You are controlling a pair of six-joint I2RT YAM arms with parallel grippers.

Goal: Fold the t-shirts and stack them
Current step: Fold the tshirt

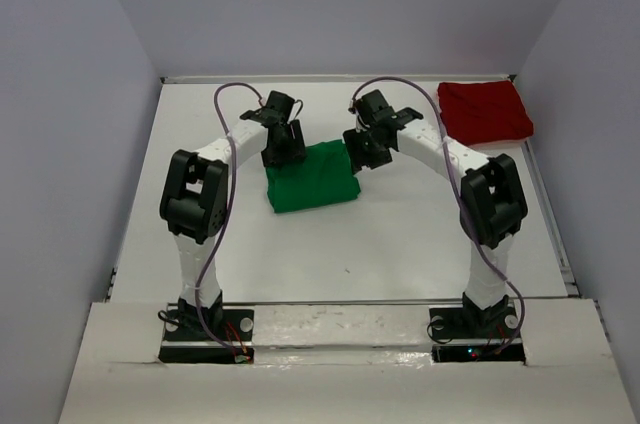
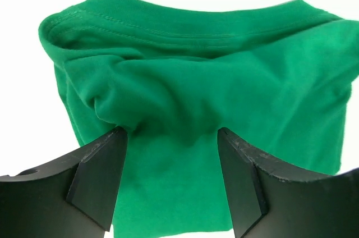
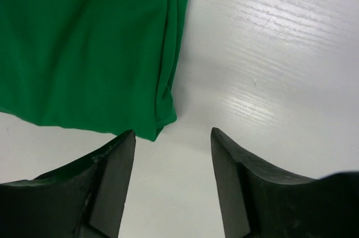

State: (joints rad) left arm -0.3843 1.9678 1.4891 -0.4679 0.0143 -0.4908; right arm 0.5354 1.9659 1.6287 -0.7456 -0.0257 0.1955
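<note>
The bright green t-shirt lies folded in a compact block on the white table, mid-centre. My left gripper hangs over its far left corner, open, with green cloth between and beyond the jaws, not pinched. My right gripper is open at the shirt's far right corner; in the right wrist view only bare table lies between the jaws and the green corner sits just beside the left fingertip. The dark red t-shirt lies folded at the far right corner.
The white table is boxed in by grey walls on the left, back and right. A raised white ledge runs along the near edge at the arm bases. Purple cables loop over both arms.
</note>
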